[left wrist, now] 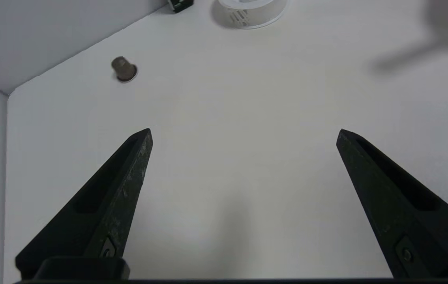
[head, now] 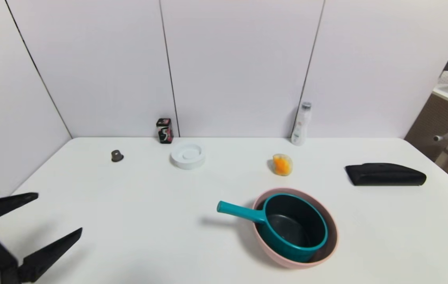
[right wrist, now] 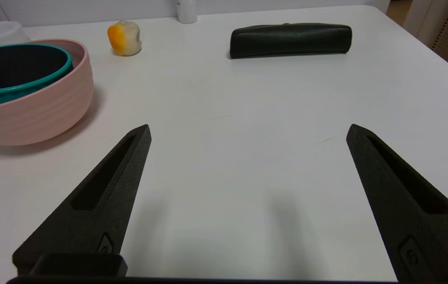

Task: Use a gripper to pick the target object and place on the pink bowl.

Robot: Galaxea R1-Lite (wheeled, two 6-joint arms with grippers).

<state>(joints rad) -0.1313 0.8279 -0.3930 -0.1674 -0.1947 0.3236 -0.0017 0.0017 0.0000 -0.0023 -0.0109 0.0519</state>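
Observation:
The teal saucepan [head: 291, 225] sits inside the pink bowl [head: 298, 265] on the white table, right of centre, with its straight handle [head: 239, 211] sticking out over the rim to the left. The right wrist view shows the same saucepan [right wrist: 22, 85] nested in the pink bowl [right wrist: 42, 114]. My left gripper [head: 58, 213] hangs open and empty at the near left corner, far from the bowl. In its own view, the left gripper [left wrist: 244, 132] has only bare table between its fingers. My right gripper [right wrist: 248, 128] is open and empty to the right of the bowl.
Along the back stand a patterned tin [head: 164, 130], a white round dish [head: 187, 155] and a white bottle [head: 301, 124]. A small grey cap [head: 117, 155] lies at the back left. An orange-yellow lump [head: 282, 164] and a black case [head: 385, 174] lie behind and right of the bowl.

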